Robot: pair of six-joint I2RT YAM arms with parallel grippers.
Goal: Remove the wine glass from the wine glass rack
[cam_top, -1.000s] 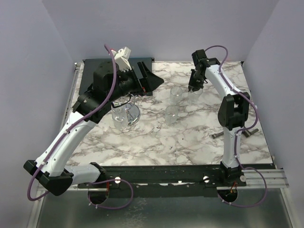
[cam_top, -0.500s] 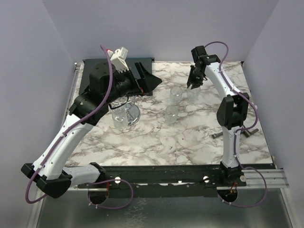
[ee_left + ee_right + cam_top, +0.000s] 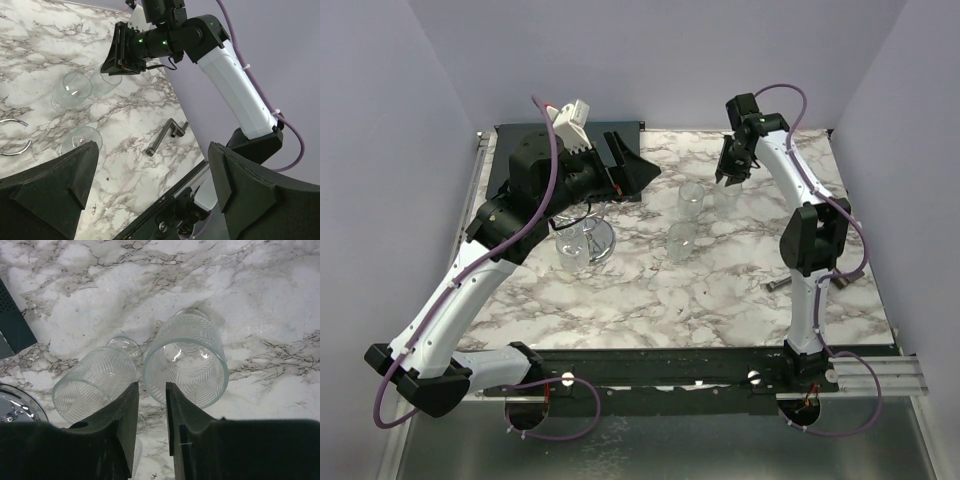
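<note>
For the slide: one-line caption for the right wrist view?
Right gripper, jaws nearly closed, above two upright patterned glasses on the marble table.
</note>
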